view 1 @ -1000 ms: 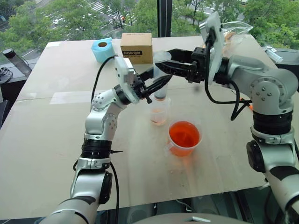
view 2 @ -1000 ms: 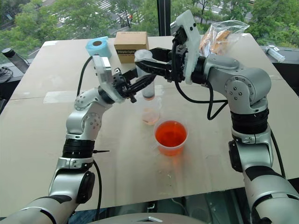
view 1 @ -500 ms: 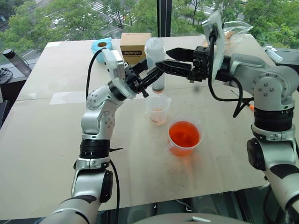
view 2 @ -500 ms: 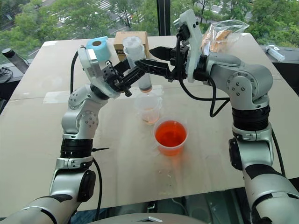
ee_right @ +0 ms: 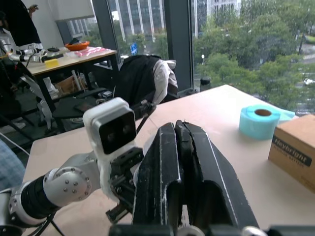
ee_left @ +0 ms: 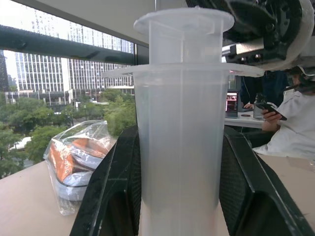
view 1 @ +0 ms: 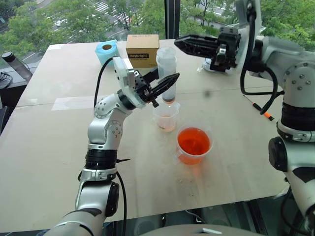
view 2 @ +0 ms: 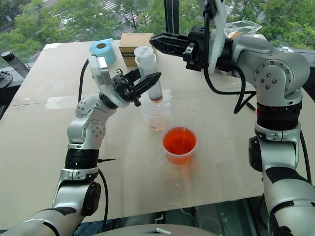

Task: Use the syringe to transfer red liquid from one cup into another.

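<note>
The left pincer (view 1: 165,86) clamps the syringe (view 1: 166,73) upright, nozzle over the narrow cup (view 1: 166,117) beside the red-filled cup (view 1: 194,145). The right pincer (view 1: 179,43), empty, fingers together, hangs above.

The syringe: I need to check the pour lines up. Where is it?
In the head views, the syringe stands upright mid-table in the left gripper, nozzle just above the narrower cup.

Syringe (view 1: 166,73) upright over narrow cup (view 1: 166,116)
</note>
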`<action>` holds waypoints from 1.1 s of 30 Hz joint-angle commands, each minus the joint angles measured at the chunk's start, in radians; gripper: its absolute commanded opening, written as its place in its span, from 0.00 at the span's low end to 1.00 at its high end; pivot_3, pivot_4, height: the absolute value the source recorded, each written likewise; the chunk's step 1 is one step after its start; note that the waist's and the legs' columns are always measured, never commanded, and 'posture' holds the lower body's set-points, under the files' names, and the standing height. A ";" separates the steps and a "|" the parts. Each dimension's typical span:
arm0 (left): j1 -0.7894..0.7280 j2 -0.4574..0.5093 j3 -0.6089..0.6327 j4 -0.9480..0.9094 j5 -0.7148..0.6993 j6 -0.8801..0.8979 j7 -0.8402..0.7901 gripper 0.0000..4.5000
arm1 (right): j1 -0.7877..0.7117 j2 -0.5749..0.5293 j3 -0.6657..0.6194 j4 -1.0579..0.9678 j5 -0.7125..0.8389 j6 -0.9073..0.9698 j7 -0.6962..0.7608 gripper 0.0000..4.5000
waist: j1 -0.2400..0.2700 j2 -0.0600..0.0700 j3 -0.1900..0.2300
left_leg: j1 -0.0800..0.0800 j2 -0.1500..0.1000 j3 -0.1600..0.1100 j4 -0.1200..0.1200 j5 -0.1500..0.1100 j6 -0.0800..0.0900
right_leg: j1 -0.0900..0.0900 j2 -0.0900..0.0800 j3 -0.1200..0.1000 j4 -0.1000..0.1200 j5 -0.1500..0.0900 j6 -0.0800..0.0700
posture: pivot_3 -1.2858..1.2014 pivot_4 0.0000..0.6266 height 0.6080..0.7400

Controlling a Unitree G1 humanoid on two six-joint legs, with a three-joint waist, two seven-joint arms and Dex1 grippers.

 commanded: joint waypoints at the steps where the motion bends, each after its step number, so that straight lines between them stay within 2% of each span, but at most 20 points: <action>1: 0.000 0.000 -0.002 -0.036 -0.013 -0.009 -0.007 0.32 | -0.045 0.010 0.023 -0.014 -0.029 -0.025 -0.011 0.01 | 0.000 0.000 0.000 | 0.000 0.000 0.000 0.000 0.000 0.000 | 0.000 0.000 0.000 0.000 0.000 0.000 | 0.52 0.24 1.00; 8: -0.008 -0.005 -0.001 -0.023 -0.011 -0.020 -0.012 0.32 | -0.004 -0.050 0.149 -0.032 -0.106 0.007 0.050 0.01 | 0.003 0.000 0.000 | 0.000 0.000 0.000 0.000 0.000 0.000 | 0.000 0.001 -0.001 0.000 0.000 0.000 | 0.52 0.24 1.00; 18: -0.016 0.000 0.014 -0.029 -0.016 -0.021 -0.003 0.32 | 0.020 -0.033 0.171 -0.027 -0.126 0.044 0.053 0.01 | 0.001 0.000 0.000 | 0.000 0.000 0.000 0.000 0.000 0.000 | 0.000 -0.002 0.000 0.000 0.000 0.000 | 0.52 0.24 1.00; 22: -0.013 0.005 0.016 -0.037 -0.019 -0.016 -0.001 0.32 | 0.021 -0.027 0.163 -0.027 -0.125 0.051 0.051 0.01 | 0.001 0.000 0.000 | 0.000 0.000 0.000 0.000 0.000 0.000 | 0.000 -0.002 -0.001 0.000 0.000 0.000 | 0.52 0.24 1.00; 28: 0.003 0.004 0.011 -0.042 -0.014 -0.017 0.000 0.32 | -0.021 0.044 0.034 0.040 -0.076 0.006 0.028 0.01 | 0.000 0.000 0.000 | 0.000 0.000 0.000 0.000 0.000 0.000 | 0.000 -0.002 -0.001 0.000 0.000 0.000 | 0.52 0.24 1.00; 31: 0.006 0.005 0.012 -0.046 -0.014 -0.015 0.003 0.32 | -0.024 0.046 -0.004 0.064 -0.053 -0.002 0.040 0.20 | 0.003 0.000 0.000 | 0.000 0.000 0.000 0.000 0.000 0.000 | 0.000 -0.002 -0.001 0.000 0.000 0.000 | 0.52 0.24 1.00; 33: 0.005 0.008 0.013 -0.051 -0.016 -0.010 0.007 0.32 | -0.018 0.043 -0.027 0.066 -0.047 -0.017 0.034 0.44 | 0.002 0.000 0.000 | 0.000 -0.001 0.000 0.000 0.000 0.000 | 0.000 -0.002 -0.001 0.000 0.000 0.000 | 0.52 0.24 1.00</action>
